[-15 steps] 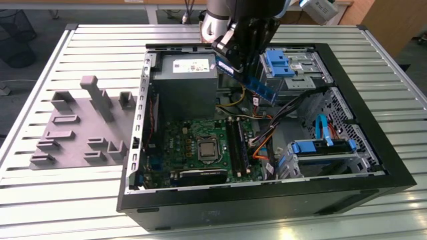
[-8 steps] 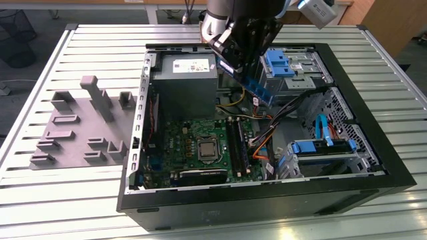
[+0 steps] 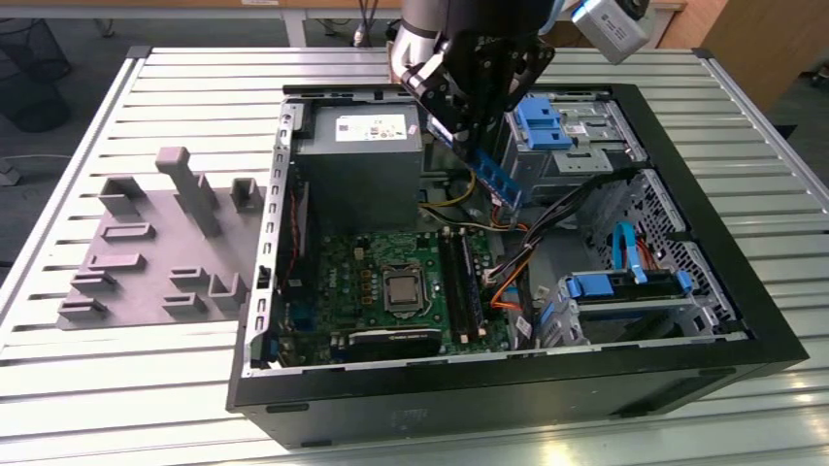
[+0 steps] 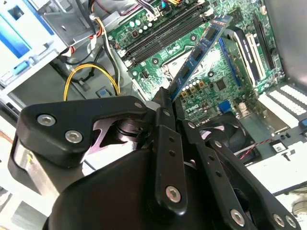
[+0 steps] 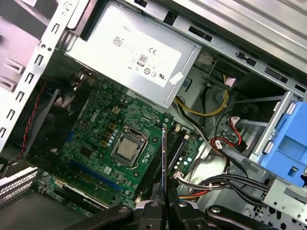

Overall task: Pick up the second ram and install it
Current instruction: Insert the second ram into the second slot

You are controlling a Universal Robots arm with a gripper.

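Gripper (image 4: pixel 165 98) — clamped near the middle of the second ram (image 4: pixel 199 52), held slanting, long edge down, over the motherboard (image 4: pixel 230 81) near its memory slots (image 4: pixel 163 31) — seemingly to meet a slot.

Robotics lab or workshop, slatted metal bench (image 3: pixel 143 388), opened computer case (image 3: pixel 518 393), wire wastebasket (image 3: pixel 29 73) beyond.

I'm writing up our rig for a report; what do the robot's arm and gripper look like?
The gripper is matte black, built from flat linked bars with rounded ends, joined by silver screw heads, narrowing toward the tip. The arm has a silver-grey rounded wrist joint and a dark body; a pale grey box sits beside it.
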